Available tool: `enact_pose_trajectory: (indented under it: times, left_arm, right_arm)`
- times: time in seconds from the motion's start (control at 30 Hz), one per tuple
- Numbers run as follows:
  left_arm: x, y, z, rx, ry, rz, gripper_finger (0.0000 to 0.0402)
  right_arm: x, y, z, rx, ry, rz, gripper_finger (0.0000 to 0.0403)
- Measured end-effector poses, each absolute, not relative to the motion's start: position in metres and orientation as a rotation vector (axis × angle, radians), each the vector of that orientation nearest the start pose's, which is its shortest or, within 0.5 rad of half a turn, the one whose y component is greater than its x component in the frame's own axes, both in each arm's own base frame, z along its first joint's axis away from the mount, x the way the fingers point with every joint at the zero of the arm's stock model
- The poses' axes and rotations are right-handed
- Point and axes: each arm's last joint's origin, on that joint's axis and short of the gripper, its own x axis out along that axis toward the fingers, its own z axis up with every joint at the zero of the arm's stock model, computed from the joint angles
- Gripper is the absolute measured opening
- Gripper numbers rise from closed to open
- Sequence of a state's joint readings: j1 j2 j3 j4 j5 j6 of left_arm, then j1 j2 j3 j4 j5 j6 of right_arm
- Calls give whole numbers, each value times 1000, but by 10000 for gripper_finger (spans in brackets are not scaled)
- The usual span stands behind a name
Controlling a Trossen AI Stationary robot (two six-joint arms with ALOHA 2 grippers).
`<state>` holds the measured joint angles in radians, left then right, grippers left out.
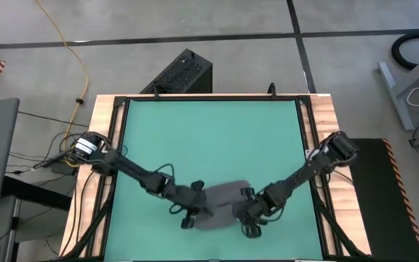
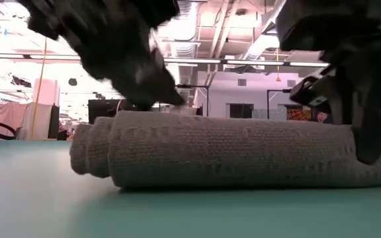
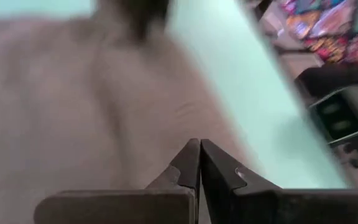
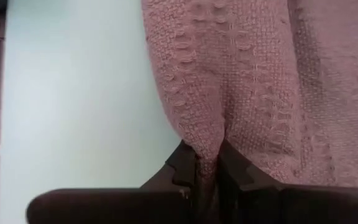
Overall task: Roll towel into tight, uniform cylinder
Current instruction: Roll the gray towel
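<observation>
The dark grey woven cloth towel (image 1: 220, 201) lies near the front edge of the green-topped table (image 1: 209, 131), between the two arms, and from table height it already reads as a thick, partly wound roll (image 2: 230, 155) with its coiled end showing on one side. The layers at that end sit a little stepped rather than flush, so I would judge the roll not yet even.

The right gripper (image 4: 207, 163) is at its end of the towel with the jaws pinched on a ridge of the weave; a small fold of fabric is drawn up between the fingertips. The left gripper (image 3: 200, 163) hangs over the other end with its jaws pressed together and nothing between them that I can see; whether it touches the cloth I cannot tell.

This cloth looks light, soft and limp, with a coarse, loopy texture. It should grip well and not slide in the jaws, but it will sag, stretch and bunch wherever it is pulled from a single point. A pinch near one end is likely to drag that end ahead and leave a cone instead of a cylinder. The better hold, I think, is on the outer layer close to each end, both sides taken alike, or flat pressure along the top of the roll so it turns evenly on the table. It seems in no way fragile; the danger is only a loose or skewed wrap.
</observation>
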<state>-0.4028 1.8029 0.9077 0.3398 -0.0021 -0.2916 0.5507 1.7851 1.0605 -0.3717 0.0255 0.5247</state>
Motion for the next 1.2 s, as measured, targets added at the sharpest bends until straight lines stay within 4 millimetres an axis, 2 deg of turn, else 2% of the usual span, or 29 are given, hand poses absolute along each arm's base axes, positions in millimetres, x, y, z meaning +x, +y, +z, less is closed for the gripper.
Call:
enact_pose_trajectory:
  times: [0.13, 0.33, 0.53, 0.7, 0.87, 1.2]
  left_arm:
    - [329, -160, 167, -158, 505, -325, 0]
    - [323, -174, 167, -156, 508, -355, 0]
    - [318, -178, 164, -126, 535, -352, 0]
    - [316, -174, 159, -16, 570, -274, 8]
    - [316, -174, 158, 85, 557, -287, 61]
    - [320, -175, 165, 96, 574, -250, 225]
  right_arm:
    - [303, 166, 158, 222, 1157, 235, 44]
    - [319, 141, 160, 367, 1169, 322, 44]
    - [329, 121, 163, 470, 1164, 399, 44]
    - [334, 104, 164, 538, 1168, 441, 44]
    - [337, 96, 164, 559, 1158, 449, 44]
    - [337, 95, 164, 550, 1152, 454, 44]
